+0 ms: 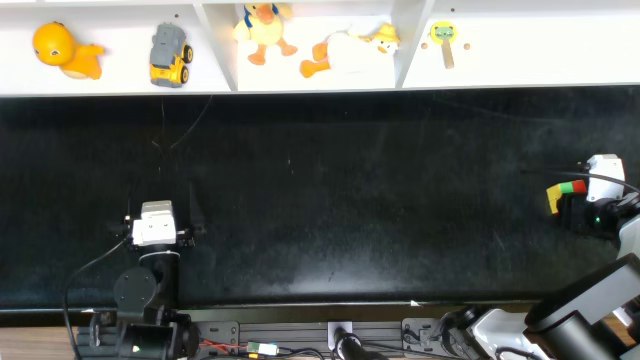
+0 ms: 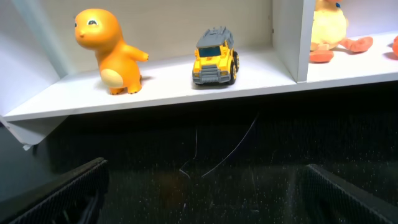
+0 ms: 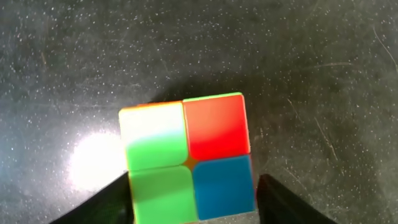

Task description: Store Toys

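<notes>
Green, red, blue cube (image 3: pixel 186 155), seemingly gripped

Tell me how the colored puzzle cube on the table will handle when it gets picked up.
The puzzle cube looks like hard, glossy plastic, so it is probably stiff but a bit slippery. Its flat faces should keep it from rolling on the table. The seams between tiles suggest layers might twist under an off-centre squeeze.
</notes>
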`<state>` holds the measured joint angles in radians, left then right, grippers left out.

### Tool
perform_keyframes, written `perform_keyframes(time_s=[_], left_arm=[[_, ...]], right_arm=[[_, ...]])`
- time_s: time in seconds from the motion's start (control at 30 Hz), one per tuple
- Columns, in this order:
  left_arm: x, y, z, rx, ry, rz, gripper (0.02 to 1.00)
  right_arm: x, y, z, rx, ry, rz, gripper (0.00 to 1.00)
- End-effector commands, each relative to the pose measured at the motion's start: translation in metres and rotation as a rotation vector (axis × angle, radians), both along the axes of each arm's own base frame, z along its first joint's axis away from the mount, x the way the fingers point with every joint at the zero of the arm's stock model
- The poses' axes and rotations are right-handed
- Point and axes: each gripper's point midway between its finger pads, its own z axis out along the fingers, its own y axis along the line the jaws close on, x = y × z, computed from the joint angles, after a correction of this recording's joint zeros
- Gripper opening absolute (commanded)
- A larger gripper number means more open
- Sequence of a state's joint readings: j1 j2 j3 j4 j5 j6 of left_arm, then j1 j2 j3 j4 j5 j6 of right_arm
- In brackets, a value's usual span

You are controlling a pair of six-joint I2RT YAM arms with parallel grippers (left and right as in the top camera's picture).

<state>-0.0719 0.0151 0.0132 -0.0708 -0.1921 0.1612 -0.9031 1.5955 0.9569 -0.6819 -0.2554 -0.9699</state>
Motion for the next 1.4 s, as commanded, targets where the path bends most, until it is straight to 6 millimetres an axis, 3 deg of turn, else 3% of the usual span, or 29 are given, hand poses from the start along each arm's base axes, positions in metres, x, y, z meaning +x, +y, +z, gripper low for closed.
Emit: perform_keyframes(time_s=[0.03, 0.43, 0.73, 0.87, 1.2, 1.4], left_arm=[[0.000, 0.001, 0.001, 0.014, -0.009, 0.007, 0.998], [0.000, 0.001, 0.001, 0.014, -0.009, 0.007, 0.998], [0.000, 0.001, 0.001, 0.014, -0.009, 0.007, 0.998], [0.000, 0.001, 0.001, 0.014, -0.009, 0.007, 0.998], [0.000, 0.001, 0.001, 0.014, -0.009, 0.007, 0.998], [0.000, 0.001, 0.001, 0.014, -0.009, 0.007, 0.998]], right_arm=[[0.002, 0.001, -0.002, 0.014, -0.008, -0.001, 0.590], [0.003, 0.000, -0.001, 0.011, -0.016, -0.008, 0.492], [0.010, -0.001, 0.005, -0.008, -0.039, -0.009, 0.509], [0.017, 0.002, 0.021, -0.040, -0.075, -0.006, 0.516], [0.036, 0.001, 0.085, -0.174, -0.244, -0.032, 0.546], [0.055, 0.014, 0.106, -0.201, -0.311, -0.004, 0.555]])
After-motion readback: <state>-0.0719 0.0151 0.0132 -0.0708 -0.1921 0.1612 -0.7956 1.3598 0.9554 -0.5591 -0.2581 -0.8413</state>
